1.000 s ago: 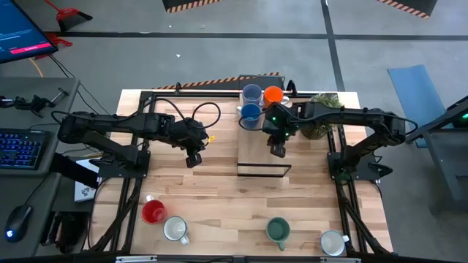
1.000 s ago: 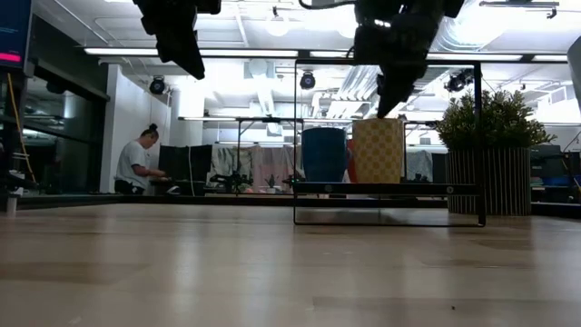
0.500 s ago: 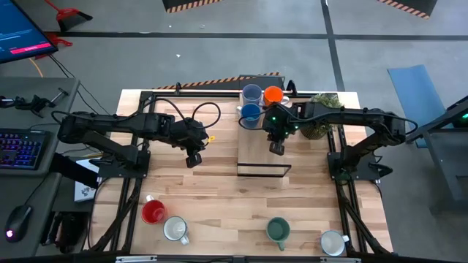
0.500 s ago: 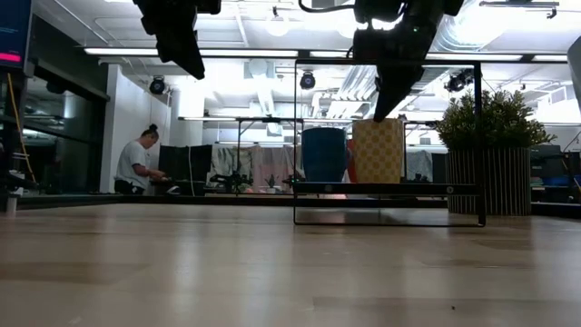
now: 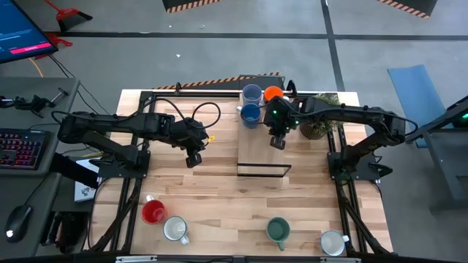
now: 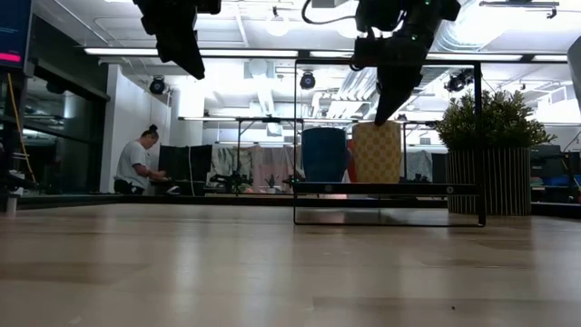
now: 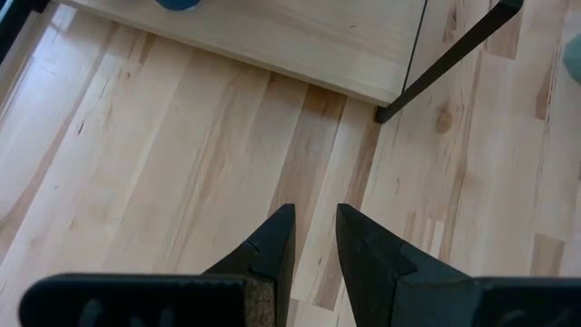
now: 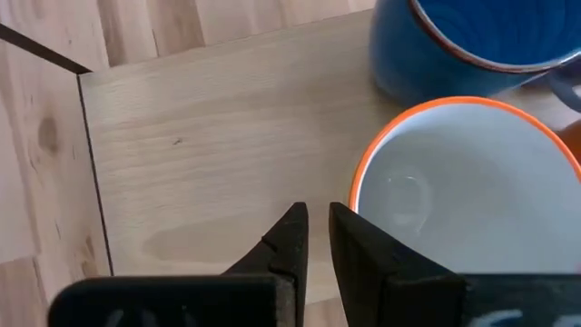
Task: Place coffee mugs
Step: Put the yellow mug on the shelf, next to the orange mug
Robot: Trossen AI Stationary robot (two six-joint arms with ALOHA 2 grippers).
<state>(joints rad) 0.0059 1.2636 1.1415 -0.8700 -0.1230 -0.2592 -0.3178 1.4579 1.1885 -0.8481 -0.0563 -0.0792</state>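
A raised wooden shelf (image 5: pixel 257 155) on a black frame holds a light blue mug (image 5: pixel 251 93), a dark blue mug (image 5: pixel 250 113) and an orange mug (image 5: pixel 273 93). A cream mug with an orange rim (image 8: pixel 454 191) also stands there, right of the dark blue mug (image 6: pixel 324 154) in the low view and hidden under the right arm from above. My right gripper (image 5: pixel 278 143) hovers shut above the shelf, beside the cream mug (image 6: pixel 378 152). A red mug (image 5: pixel 154 212), two white mugs (image 5: pixel 175 229) (image 5: pixel 333 242) and a green mug (image 5: pixel 278 231) stand near the table's near edge. My left gripper (image 5: pixel 193 158) waits partly open over bare table left of the shelf.
A potted green plant (image 5: pixel 322 117) stands at the shelf's right, close under the right arm. The shelf's black frame legs (image 6: pixel 478 204) rise from the table. Bare wood lies between the shelf and the mugs at the near edge. A person sits in the room beyond.
My right gripper has drawn back toward the table's far edge, tipping more steeply downward. The mugs on the shelf have stayed put.
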